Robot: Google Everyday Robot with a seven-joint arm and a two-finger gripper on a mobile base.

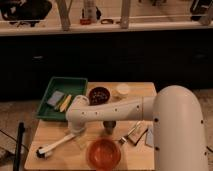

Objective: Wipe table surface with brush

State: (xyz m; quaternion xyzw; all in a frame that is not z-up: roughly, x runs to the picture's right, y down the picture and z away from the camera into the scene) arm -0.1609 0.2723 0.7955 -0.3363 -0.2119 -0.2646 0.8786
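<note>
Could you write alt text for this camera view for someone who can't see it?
A white robot arm reaches across a wooden table surface, its gripper at the upper end of a white-handled brush lying near the front edge. A green tray, dark bowl and orange bowl sit nearby.

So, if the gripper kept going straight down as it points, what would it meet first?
Likely the brush handle, lying just below the gripper on the table surface; depth is unclear, so they may already touch.

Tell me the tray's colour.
The tray is green, camera view. The gripper is low over the brush, beside it.
</note>
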